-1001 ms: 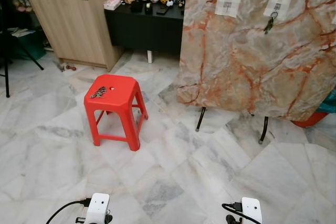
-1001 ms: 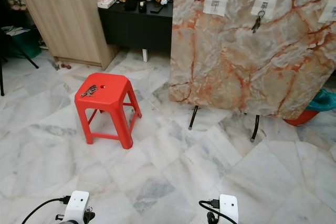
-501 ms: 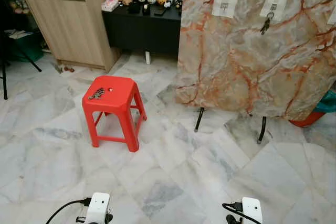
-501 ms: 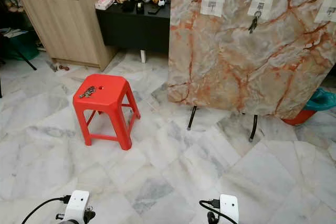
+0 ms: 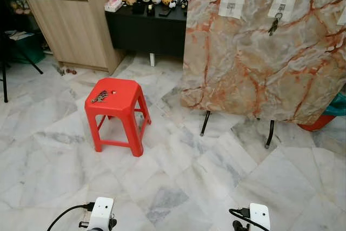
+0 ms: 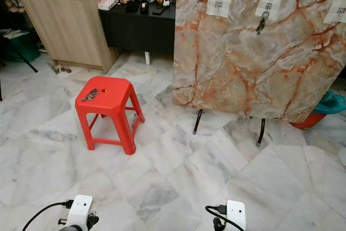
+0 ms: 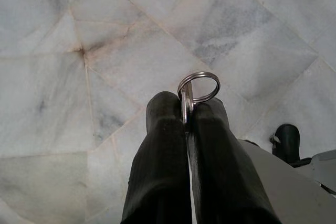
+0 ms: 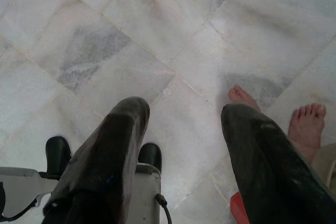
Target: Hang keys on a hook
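Observation:
In the left wrist view my left gripper (image 7: 186,111) is shut on a silver key ring (image 7: 199,83), which sticks out past the fingertips above the marble floor. My right gripper (image 8: 181,109) hangs open over the floor with nothing between its fingers. Ahead to the right stands a marble-patterned board (image 5: 259,52) on thin black legs. It has paper-labelled hooks (image 5: 231,7) near its top, and a bunch of keys (image 5: 275,24) hangs from the middle one. Another bunch of keys (image 5: 100,97) lies on a red plastic stool (image 5: 116,109) to the left.
A wooden cabinet (image 5: 70,14) and a black sideboard (image 5: 148,28) with figurines stand at the back. A person's bare feet (image 8: 307,124) are on the floor close to my right gripper. A tripod leg (image 5: 5,74) is at far left. Open marble floor (image 5: 178,177) lies between me and the board.
The camera shifted slightly over the last second, so the whole scene sits a little differently. The stool, board and keys have not moved.

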Motion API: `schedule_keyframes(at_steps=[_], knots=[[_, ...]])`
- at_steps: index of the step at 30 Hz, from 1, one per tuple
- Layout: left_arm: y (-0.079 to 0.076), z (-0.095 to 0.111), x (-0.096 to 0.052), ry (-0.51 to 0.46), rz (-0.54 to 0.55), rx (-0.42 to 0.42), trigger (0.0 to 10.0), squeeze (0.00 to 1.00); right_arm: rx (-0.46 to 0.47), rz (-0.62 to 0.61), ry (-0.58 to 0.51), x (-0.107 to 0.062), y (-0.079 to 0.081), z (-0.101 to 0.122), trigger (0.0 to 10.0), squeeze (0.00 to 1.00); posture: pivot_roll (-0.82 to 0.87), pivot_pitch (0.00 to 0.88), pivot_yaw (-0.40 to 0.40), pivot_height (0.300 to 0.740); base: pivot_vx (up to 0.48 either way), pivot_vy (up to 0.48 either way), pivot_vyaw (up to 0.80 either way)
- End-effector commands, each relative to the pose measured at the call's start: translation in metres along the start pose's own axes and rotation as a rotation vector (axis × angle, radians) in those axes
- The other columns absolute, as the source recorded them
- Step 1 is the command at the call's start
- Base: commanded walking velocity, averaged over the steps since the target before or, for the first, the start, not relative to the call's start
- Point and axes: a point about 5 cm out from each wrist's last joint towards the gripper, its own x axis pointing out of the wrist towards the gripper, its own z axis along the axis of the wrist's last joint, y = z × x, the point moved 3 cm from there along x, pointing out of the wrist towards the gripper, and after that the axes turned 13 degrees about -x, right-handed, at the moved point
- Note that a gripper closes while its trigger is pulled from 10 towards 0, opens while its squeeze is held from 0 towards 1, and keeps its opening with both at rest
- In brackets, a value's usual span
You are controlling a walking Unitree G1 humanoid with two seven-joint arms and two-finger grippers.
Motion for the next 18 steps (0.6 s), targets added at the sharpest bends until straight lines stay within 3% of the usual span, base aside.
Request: schedule_keyframes(at_steps=[1, 18], knots=[[-0.0037, 0.0016, 0.0009, 0.004, -0.018, 0.031, 10.0, 0.0, 0.016, -0.01, -0.007, -0.0006, -0.0004, -0.0014, 10.0, 0.0, 0.07, 0.0, -0.044, 0.74, 0.0, 0.0, 0.0], [-0.0057, 0.0052, 0.0018, -0.004, -0.025, 0.039, 10.0, 0.0, 0.036, -0.022, -0.015, -0.0009, -0.0008, -0.0015, 10.0, 0.0, 0.08, 0.0, -0.045, 0.74, -0.247, 0.0, 0.0]])
